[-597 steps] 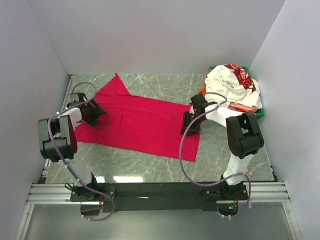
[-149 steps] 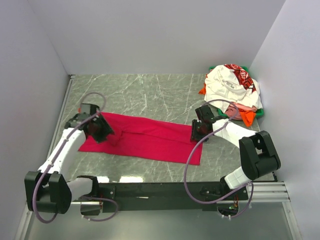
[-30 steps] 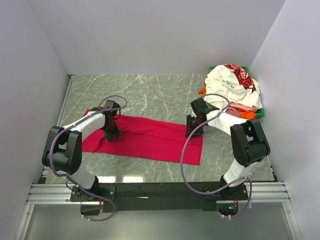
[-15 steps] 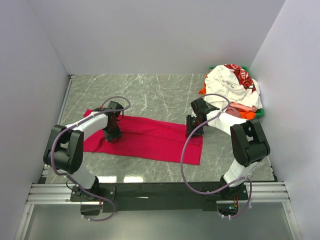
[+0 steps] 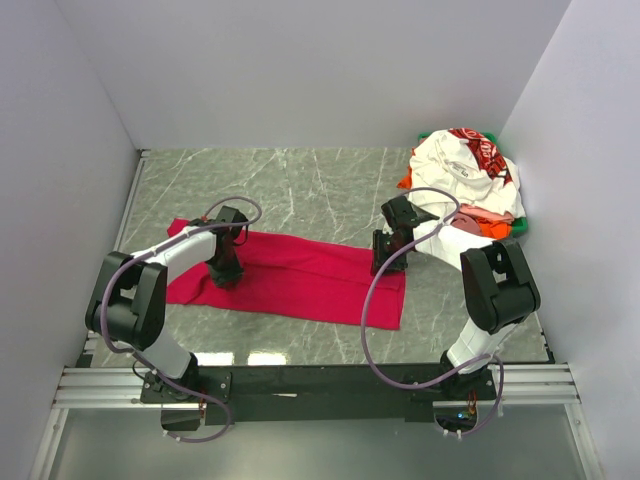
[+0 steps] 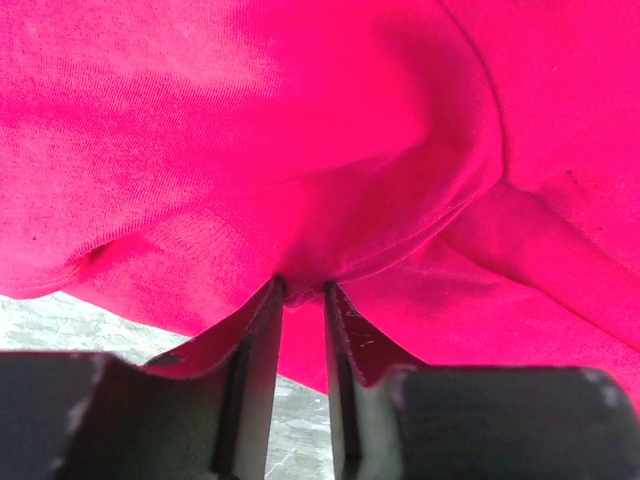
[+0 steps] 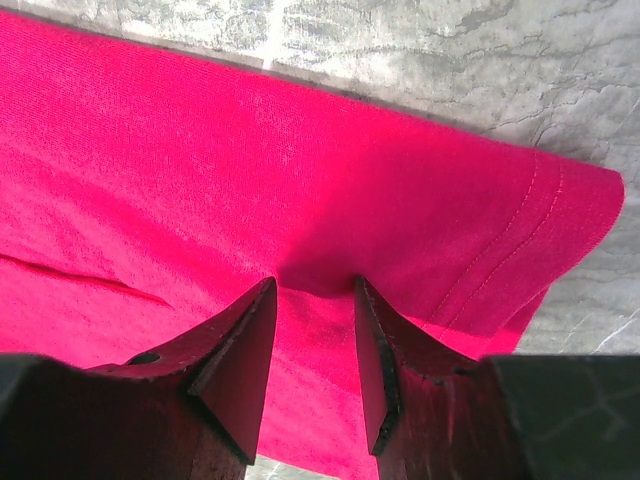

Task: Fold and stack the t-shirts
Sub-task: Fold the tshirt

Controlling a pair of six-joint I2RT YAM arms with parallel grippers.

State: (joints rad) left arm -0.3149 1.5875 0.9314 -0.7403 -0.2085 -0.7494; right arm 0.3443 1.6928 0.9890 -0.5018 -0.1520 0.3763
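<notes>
The soft crimson shirt (image 5: pixel 300 275) lies folded in a long band across the middle of the marbled worktop (image 5: pixel 300 185). The left claw (image 6: pixel 300 290), nearly closed, pinches a pucker near the shirt's left end. The right claw (image 7: pixel 312 285), half open, rests on cloth by the stitched right hem.

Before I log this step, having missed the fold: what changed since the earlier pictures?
The red t-shirt went from spread wide to a narrow folded band. The left tool moved from its left edge rightward onto the band, pinching cloth. The right tool stayed at the right end; the shirt pile stayed put.
</notes>
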